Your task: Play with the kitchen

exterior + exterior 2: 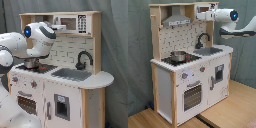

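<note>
The tall toy play kitchen of white panels and light wood (60,95) (188,75) stands on a wooden tabletop (235,112) before a grey-green curtain (138,55). In the second exterior view, a round steel pot (178,55) sits on the black stovetop (175,60) toward the second exterior view's left, under the grey range hood (177,20), with the grey sink (208,51) and the curved black faucet (203,38) beside it, and the oven door (191,95) below. The white robot arm (30,42) (230,17) reaches to the upper shelf, its tool (202,12) at the small microwave (75,23); whether the tool is open or closed cannot be told. In the first exterior view, the arm hides much of the pot.
</note>
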`<control>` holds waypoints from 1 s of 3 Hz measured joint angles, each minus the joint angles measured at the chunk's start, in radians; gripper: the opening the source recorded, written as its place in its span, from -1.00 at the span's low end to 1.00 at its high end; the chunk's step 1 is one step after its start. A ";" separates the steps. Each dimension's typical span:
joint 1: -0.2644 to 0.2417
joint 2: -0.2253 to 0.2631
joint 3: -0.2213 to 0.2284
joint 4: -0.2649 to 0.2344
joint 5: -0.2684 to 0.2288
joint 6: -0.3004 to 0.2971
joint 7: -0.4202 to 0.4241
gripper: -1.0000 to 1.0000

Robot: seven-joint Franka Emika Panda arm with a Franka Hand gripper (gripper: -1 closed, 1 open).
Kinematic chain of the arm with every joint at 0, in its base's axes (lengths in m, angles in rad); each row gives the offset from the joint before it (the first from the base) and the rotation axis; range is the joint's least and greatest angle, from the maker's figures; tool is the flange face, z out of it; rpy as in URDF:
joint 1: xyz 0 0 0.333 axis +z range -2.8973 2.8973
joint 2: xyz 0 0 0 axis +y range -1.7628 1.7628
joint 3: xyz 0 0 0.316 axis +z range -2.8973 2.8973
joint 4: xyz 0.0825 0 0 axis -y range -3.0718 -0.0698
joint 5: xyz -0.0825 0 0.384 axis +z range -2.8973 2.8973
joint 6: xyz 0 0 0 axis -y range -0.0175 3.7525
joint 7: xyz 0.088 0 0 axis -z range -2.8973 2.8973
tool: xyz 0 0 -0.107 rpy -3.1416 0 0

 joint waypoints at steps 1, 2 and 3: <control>0.142 -0.007 -0.088 -0.054 0.002 0.005 0.011 -1.00; 0.224 -0.011 -0.153 -0.093 0.002 0.006 0.009 -1.00; 0.295 -0.023 -0.214 -0.135 0.001 0.017 0.007 -1.00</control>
